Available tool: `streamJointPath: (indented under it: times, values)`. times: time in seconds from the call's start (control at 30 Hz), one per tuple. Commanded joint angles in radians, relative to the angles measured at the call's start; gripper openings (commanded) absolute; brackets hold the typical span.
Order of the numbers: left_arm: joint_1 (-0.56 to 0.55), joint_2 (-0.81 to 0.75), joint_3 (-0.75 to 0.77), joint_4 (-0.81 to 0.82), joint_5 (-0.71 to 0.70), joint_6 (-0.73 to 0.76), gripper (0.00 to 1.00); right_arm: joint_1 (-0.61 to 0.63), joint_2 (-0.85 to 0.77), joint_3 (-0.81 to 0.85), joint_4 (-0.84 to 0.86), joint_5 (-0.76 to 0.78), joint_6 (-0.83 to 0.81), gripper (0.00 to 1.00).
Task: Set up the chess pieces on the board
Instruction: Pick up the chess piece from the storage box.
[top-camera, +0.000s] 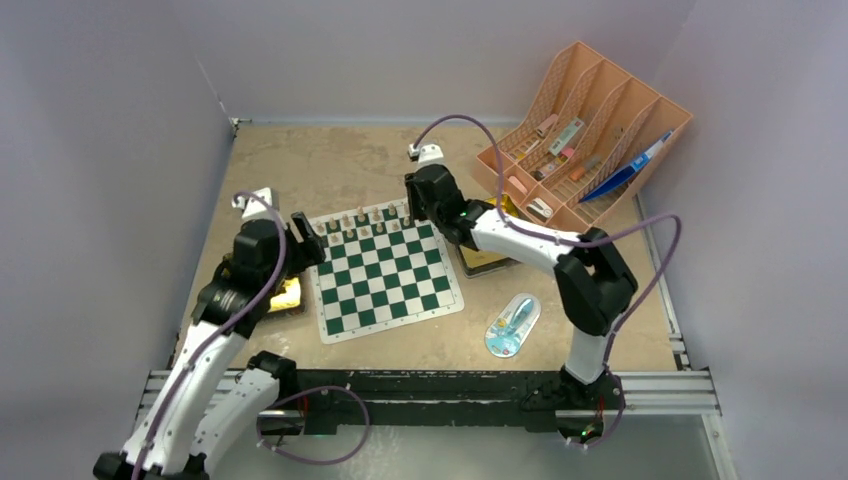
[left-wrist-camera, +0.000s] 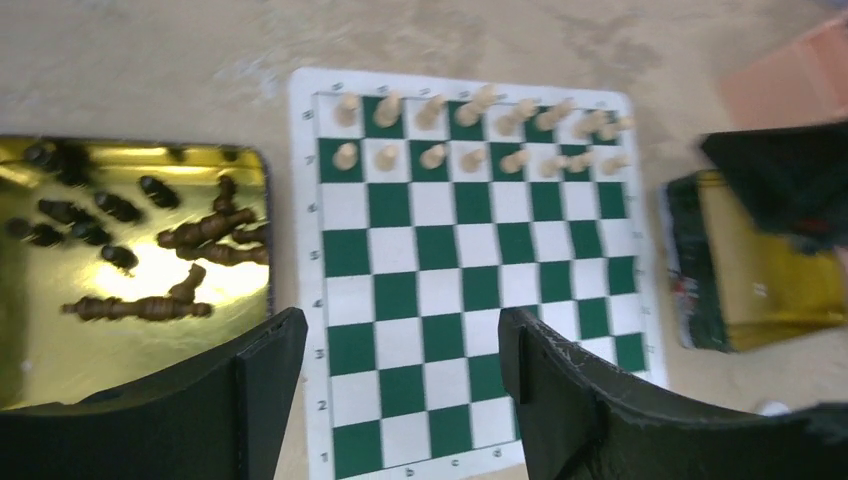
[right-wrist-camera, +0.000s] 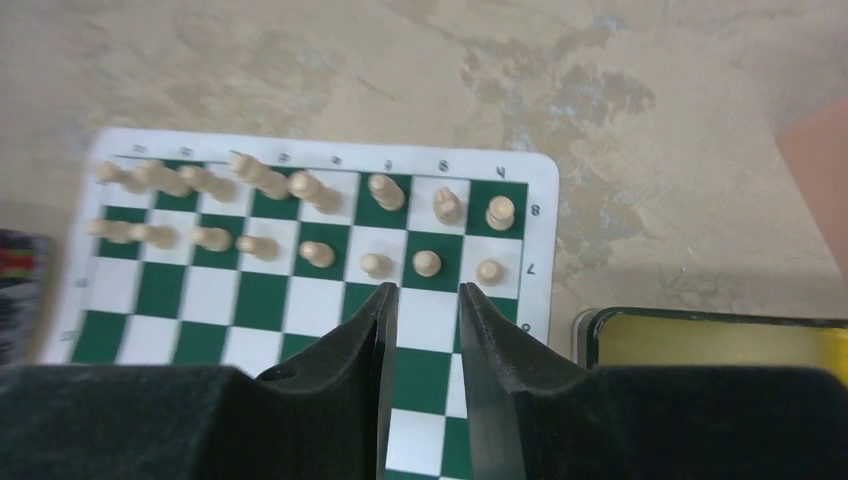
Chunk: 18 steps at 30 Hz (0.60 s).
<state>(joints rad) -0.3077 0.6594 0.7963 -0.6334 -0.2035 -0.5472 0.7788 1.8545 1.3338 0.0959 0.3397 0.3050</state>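
The green and white board (top-camera: 385, 275) lies mid-table. Light tan pieces (top-camera: 362, 222) stand in its two far rows, also in the left wrist view (left-wrist-camera: 470, 130) and the right wrist view (right-wrist-camera: 300, 215). Dark brown pieces (left-wrist-camera: 150, 240) lie loose in a gold tin (left-wrist-camera: 60, 340) left of the board. My left gripper (left-wrist-camera: 400, 340) is open and empty above the board's far left edge. My right gripper (right-wrist-camera: 428, 292) is open by a narrow gap, empty, just short of the tan pawn row near the board's right side.
A second gold tin (top-camera: 482, 258) lies right of the board, under my right arm. An orange rack (top-camera: 585, 135) with pens stands at the back right. A blue oval packet (top-camera: 512, 325) lies near the front right.
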Motion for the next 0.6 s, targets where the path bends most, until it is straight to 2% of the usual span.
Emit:
streamJointPath:
  times: [0.0,0.13,0.23,0.33,0.43,0.57]
  values:
    - [0.013,0.189,0.099,-0.082,-0.218,-0.137,0.68,0.005,-0.151,-0.025,0.056,-0.067,0.0,0.32]
    - [0.094,0.382,0.142,-0.068,-0.256,-0.164,0.66,0.004,-0.239,-0.105,0.116,-0.191,0.033,0.33]
    - [0.268,0.496,0.139,-0.022,-0.115,-0.15,0.64,0.005,-0.291,-0.149,0.152,-0.248,0.044,0.33]
    - [0.393,0.573,0.128,0.027,-0.012,-0.129,0.62,0.005,-0.326,-0.165,0.155,-0.264,0.045,0.33]
    - [0.448,0.615,0.143,0.046,-0.023,-0.111,0.59,0.004,-0.359,-0.188,0.17,-0.265,0.043,0.33]
    - [0.488,0.646,0.155,0.056,-0.058,-0.102,0.51,0.004,-0.398,-0.214,0.198,-0.275,0.047,0.33]
